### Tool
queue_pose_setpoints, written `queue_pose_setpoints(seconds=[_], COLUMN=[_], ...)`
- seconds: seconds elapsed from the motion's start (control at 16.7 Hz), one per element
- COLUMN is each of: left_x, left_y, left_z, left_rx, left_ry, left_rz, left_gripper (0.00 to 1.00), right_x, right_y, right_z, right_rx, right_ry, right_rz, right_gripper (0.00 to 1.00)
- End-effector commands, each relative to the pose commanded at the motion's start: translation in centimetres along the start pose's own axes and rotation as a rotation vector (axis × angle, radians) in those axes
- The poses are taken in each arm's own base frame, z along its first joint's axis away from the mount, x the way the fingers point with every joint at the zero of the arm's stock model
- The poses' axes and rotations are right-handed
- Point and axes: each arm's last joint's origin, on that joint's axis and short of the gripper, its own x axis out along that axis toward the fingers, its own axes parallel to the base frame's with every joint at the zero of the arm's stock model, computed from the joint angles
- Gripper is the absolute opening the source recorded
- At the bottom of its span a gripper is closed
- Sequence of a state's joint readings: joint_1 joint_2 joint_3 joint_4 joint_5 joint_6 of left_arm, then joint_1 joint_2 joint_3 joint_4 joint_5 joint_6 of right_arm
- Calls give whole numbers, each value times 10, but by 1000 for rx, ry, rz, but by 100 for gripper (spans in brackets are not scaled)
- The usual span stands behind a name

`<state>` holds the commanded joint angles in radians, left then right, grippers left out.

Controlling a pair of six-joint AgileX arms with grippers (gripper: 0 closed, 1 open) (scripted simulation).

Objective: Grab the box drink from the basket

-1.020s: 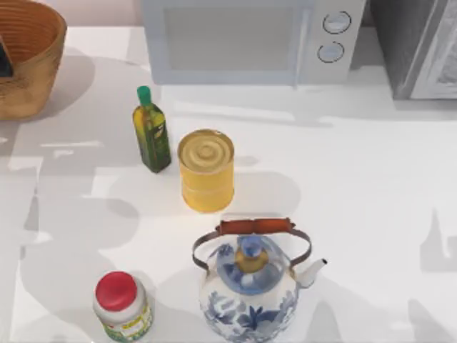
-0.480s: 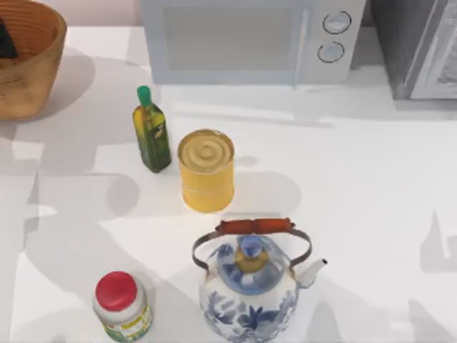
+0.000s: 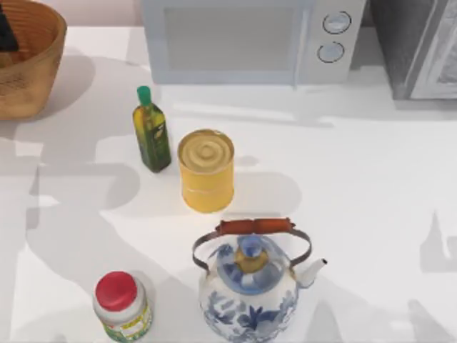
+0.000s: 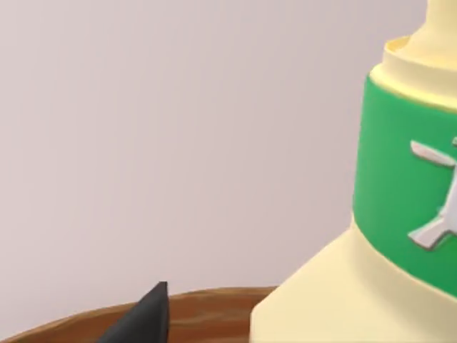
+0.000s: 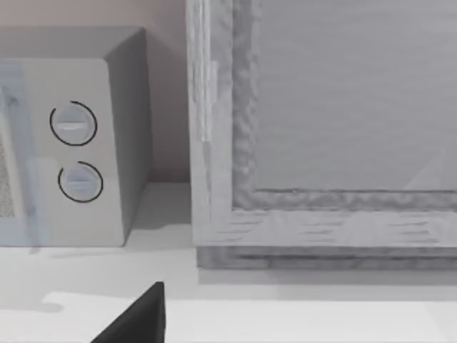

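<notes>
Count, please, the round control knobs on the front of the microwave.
2. Both sit on the right part of the microwave front, one above the other: the upper knob and the lower knob. None seems hidden.

I see the basket (image 3: 28, 68) at far-left corner of tabletop: round, light-brown wicker, upright, partly cut off by frame. Box drink (image 4: 385, 214) close up in left wrist cam: pale yellow w/ green band, over basket rim.
</notes>
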<state>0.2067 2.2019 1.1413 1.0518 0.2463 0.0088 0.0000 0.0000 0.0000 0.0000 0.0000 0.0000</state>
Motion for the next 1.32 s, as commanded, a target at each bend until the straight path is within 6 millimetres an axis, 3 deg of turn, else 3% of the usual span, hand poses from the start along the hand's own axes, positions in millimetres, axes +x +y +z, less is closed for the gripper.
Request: queue_pose_setpoints(seconds=[0.72, 1.2, 1.32], left_x=[0, 0, -1], left_y=[0, 0, 3], left_z=[0, 0, 9], left_rx=[0, 0, 7], left_ry=[0, 0, -17], left_rz=[0, 0, 7], left_gripper=[2, 0, 0], right_x=[0, 0, 0], right_y=[0, 0, 0], right_z=[0, 0, 0], right_rx=[0, 0, 0], right_ry=[0, 0, 0], right_rz=[0, 0, 0], right_gripper=[100, 100, 100])
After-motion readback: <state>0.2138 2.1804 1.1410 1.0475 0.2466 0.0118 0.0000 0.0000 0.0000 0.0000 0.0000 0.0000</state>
